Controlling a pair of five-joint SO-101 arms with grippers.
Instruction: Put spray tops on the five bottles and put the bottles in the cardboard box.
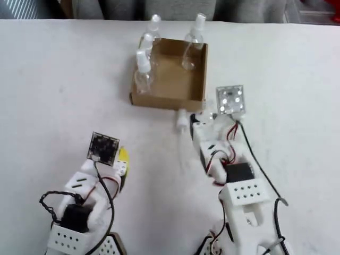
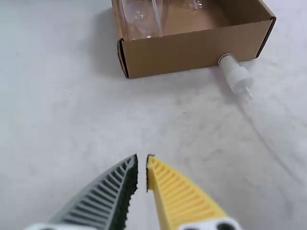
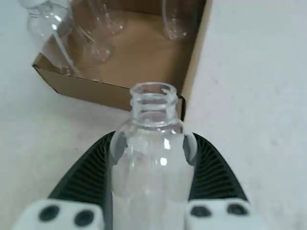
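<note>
1. My right gripper (image 3: 152, 137) is clamped around a clear bottle (image 3: 148, 163), one ribbed black finger (image 3: 91, 167) on each side of its body. The bottle's threaded neck is bare and open, and it points at the near wall of the cardboard box (image 3: 91, 88), close to that wall's right corner.
2. A loose white spray top (image 2: 236, 75) lies on its side on the table (image 2: 72, 124), touching or just beside the box's near wall, by that same corner.
3. Inside the box, four bottles (image 1: 142, 74) with white spray tops stand upright, three along its left wall and one at its far right corner.
4. My left gripper (image 2: 142, 162) hangs well back from the box's near wall, off the left corner. Its grey and yellow fingers are almost together and hold nothing.
</note>
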